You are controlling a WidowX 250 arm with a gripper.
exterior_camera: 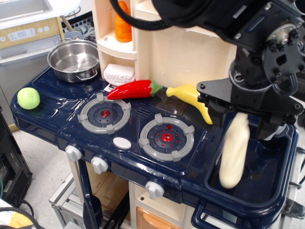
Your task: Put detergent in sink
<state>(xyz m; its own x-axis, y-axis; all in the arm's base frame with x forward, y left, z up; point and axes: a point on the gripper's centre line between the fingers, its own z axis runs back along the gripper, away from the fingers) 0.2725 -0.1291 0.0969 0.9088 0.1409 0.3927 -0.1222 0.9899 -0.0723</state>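
The detergent [233,155], a cream-white jug, is blurred and stretched downward, with its lower end inside the sink [269,164], a deep navy basin at the right of the toy kitchen. My gripper [245,120] is right above the jug's top, over the sink's left part. The gripper looks sharp while the jug is smeared, so the jug is dropping out of the jaws, which stand apart. The sink's faucet is almost wholly hidden behind my arm.
A yellow banana [190,98] lies just left of the gripper, a red chili [133,89] beside it. Two grey burners [166,138] are on the stovetop. A steel pot [76,59] and a green apple [28,98] are at the far left.
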